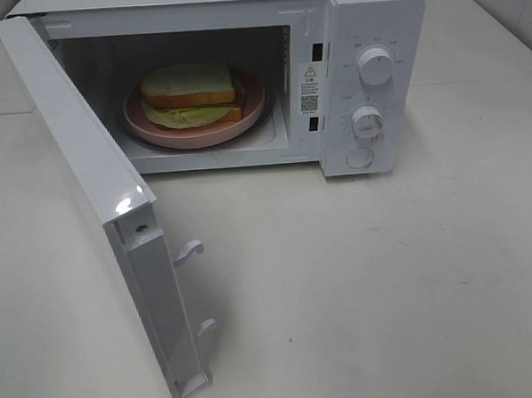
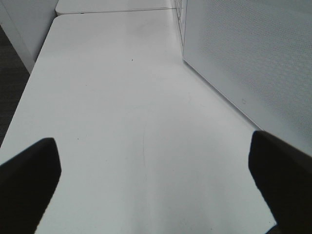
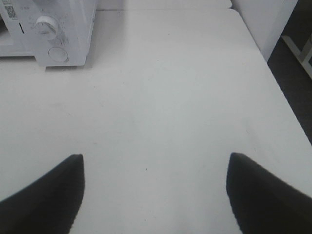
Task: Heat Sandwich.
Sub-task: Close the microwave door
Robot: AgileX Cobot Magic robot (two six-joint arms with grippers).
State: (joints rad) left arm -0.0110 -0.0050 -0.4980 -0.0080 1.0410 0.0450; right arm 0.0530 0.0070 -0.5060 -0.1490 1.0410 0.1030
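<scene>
The microwave is being cut off along its top by the edge of the high view, and the near end of its open door is reaching almost to the lower edge. Only the dark fingers of the left gripper are showing in its wrist view, with the rest of the arm out of frame. They are standing wide apart, holding nothing, above the white table just beside the door's perforated panel. The right gripper is likewise showing only its fingers, spread wide and empty over bare table, well apart from the lower knob and the round button.

The sandwich is sitting inside the cavity on the pink plate, hiding part of the plate's far side. It is lying flat, top slice facing up, with its long axis running left to right. Its layered edge is facing the near opening, green filling showing there, though the finer layers are hard to make out in the cavity's shade
</scene>
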